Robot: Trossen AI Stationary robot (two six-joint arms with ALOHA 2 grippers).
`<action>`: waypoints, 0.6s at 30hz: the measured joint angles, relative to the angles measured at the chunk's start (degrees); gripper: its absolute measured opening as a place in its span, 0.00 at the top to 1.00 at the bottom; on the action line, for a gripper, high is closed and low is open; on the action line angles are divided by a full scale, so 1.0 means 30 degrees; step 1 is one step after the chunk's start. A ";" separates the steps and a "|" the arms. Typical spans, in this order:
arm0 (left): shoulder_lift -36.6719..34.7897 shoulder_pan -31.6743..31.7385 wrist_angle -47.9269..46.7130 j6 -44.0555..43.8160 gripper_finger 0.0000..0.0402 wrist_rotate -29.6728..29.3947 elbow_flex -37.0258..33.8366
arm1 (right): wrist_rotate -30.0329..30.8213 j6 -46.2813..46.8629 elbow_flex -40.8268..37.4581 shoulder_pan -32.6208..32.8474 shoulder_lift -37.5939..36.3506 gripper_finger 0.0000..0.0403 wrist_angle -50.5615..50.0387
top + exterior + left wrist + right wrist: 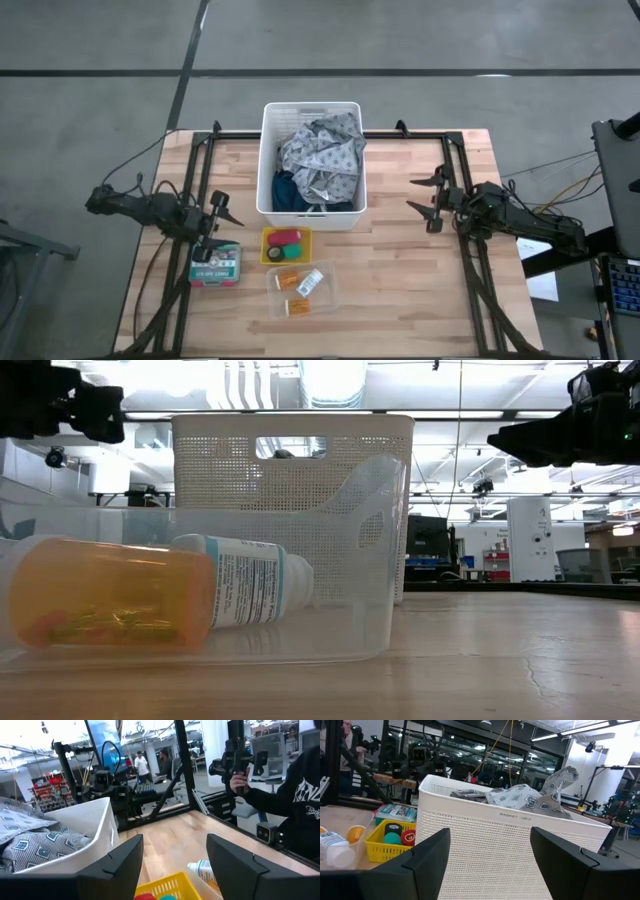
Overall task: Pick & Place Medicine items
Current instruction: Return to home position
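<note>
In the high view a clear tray (302,287) near the table's near edge holds two orange pill bottles (110,595) and a white labelled bottle (245,580), all lying on their sides. Beside it a small yellow basket (286,244) holds a pink-red cylinder (409,837), a green piece (392,838) and a dark roll (393,827). A green-and-white labelled box (215,264) lies flat to the left. My left gripper (228,212) hovers open above that box, empty. My right gripper (420,197) hangs open to the right of the white basket, empty.
A tall white perforated basket (311,165) stands at the table's far middle, holding a grey patterned cloth (322,150) and a teal-blue cloth (287,190). Black frame rails (470,260) run along both sides. A person (295,800) with a hand-held device stands beyond the table.
</note>
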 joint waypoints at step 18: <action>0.0212 0.0080 0.2228 0.0286 0.44 -0.0709 -0.2120 | 0.0036 -0.0200 0.0015 -0.0007 0.0007 0.33 0.0021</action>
